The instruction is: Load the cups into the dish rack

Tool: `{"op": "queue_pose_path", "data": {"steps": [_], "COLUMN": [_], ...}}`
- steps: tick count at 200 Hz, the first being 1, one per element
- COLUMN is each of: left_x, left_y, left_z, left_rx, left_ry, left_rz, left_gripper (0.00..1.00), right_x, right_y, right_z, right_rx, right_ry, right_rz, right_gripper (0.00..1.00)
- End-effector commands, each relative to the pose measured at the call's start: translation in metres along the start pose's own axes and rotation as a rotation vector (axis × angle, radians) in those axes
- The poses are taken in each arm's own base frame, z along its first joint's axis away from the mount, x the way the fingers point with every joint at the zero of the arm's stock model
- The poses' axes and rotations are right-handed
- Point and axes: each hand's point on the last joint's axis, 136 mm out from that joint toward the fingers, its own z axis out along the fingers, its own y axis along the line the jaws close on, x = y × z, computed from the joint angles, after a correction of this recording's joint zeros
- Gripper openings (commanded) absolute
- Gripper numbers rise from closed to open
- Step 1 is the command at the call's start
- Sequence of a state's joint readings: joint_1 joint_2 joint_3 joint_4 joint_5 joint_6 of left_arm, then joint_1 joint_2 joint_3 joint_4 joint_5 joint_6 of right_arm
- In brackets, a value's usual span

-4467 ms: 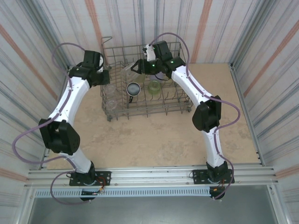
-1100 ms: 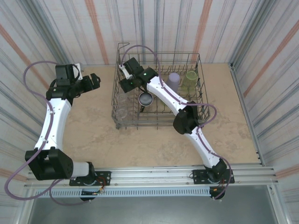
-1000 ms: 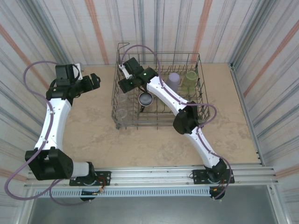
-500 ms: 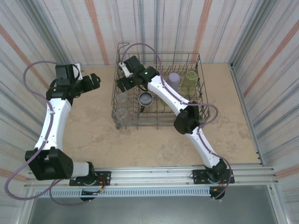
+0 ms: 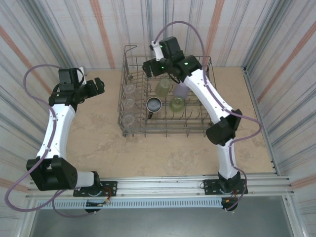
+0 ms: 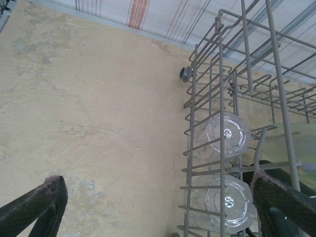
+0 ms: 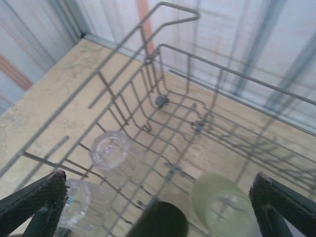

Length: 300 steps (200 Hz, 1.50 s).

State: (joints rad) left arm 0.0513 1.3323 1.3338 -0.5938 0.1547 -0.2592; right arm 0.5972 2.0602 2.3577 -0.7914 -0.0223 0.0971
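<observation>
Above the arms, top external view: the dish rack (image 5: 168, 132) stands far centre on the desk (image 5: 148, 153). Three clear cups (image 5: 129, 103) fill its left column. A dark cup (image 5: 154, 104), two yellow-green cups (image 5: 162, 88) and a lavender cup (image 5: 180, 90) sit mid-rack. The right claw (image 5: 146, 67) hangs over the rack's far-left part. The left claw (image 5: 100, 85) hangs over bare desk left of the rack, apart from it.

Left wrist view: the left claw (image 6: 163, 207) is spread wide and empty. Below it runs the rack's left wall (image 6: 191, 123), with two clear cups (image 6: 227, 136), bases up, just inside.

Right wrist view: the right claw (image 7: 158, 205) is spread wide, pinching nothing. It hangs above two clear cups (image 7: 111, 148), the dark cup (image 7: 158, 222) and one yellow-green cup (image 7: 222, 202). The rack's wire loop (image 7: 173, 15) lies at the far corner.
</observation>
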Motion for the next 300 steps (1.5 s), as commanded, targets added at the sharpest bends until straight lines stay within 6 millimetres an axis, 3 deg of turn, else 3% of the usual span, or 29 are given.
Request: {"op": "queue_pose_path", "data": {"steps": [1, 66, 131, 173, 222, 260, 300], "left_x": [0.002, 0.004, 0.008, 0.020, 0.062, 0.088, 0.107], "left_y": [0.011, 0.019, 0.046, 0.053, 0.077, 0.108, 0.115], "left_z": [0.001, 0.006, 0.021, 0.033, 0.050, 0.050, 0.056], "left_rx": [-0.054, -0.080, -0.197, -0.201, -0.251, -0.376, -0.397], "left_ry": [-0.008, -0.044, -0.116, -0.177, -0.174, -0.236, -0.293], "left_rz": [-0.005, 0.011, 0.032, 0.067, 0.064, 0.024, 0.068], "left_gripper": [0.99, 0.99, 0.99, 0.99, 0.99, 0.99, 0.99], "right_x": [-0.005, 0.023, 0.107, 0.172, 0.234, 0.286, 0.327], "right_y": [-0.027, -0.130, -0.250, -0.306, -0.341, -0.353, -0.353], "right_z": [-0.028, -0.101, -0.165, -0.192, -0.209, -0.193, -0.177], "right_rx": [0.054, 0.258, 0.515, 0.745, 0.945, 1.030, 1.064], "right_ry": [-0.039, -0.082, -0.109, -0.150, -0.181, -0.136, -0.123], "right_rz": [0.049, 0.186, 0.495, 0.639, 0.726, 0.746, 0.738], "right_gripper": [0.99, 0.99, 0.99, 0.99, 0.99, 0.99, 0.99]}}
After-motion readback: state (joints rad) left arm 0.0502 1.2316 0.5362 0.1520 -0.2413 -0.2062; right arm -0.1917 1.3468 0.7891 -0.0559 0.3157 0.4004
